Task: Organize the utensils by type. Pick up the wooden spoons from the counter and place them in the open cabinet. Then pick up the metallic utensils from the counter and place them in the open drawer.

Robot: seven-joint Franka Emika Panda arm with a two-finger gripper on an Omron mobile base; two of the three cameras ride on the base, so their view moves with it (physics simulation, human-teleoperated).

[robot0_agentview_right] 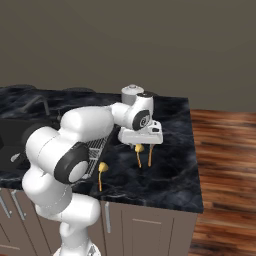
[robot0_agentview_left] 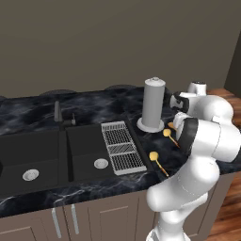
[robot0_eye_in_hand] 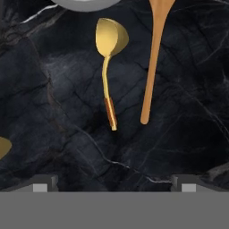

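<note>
Taking the grey canister [robot0_agentview_left: 153, 104] as landmark and going left to right, a metallic utensil [robot0_agentview_left: 156, 160] lies near its front on the dark surface [robot0_agentview_left: 94, 110]. Another metallic utensil [robot0_eye_in_hand: 108, 62] lies just beside a wooden spoon [robot0_eye_in_hand: 154, 58], closer to the canister's base. The claw [robot0_eye_in_hand: 114, 183] hangs above them, spread wide and empty, so I judge sorting barely begun: these utensils are unstowed.

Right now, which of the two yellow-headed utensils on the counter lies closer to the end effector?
The yellow-headed utensil beside the wooden spoon, directly beneath the open end effector. The other one lies apart, nearer the counter's front edge.
</note>
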